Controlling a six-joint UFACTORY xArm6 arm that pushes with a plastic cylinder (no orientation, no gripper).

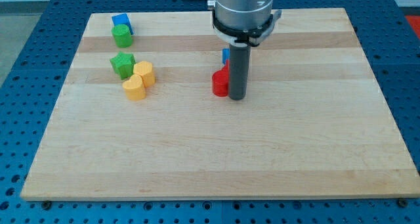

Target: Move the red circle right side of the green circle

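Resting on the wooden worktop (216,152), my tip (237,96) touches the right side of a red block (220,83) whose shape I cannot make out. It is a plain rod tool with nothing to spread or pinch. Just behind the rod a blue block (225,55) peeks out. Well apart at the view's left sit the green circle (121,35), a blue cube (121,21), a green star (123,64) and two yellow blocks (144,73) (134,89).

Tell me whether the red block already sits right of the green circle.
Yes: the red block lies far to the view's right of the green circle, though lower, beside my tip.
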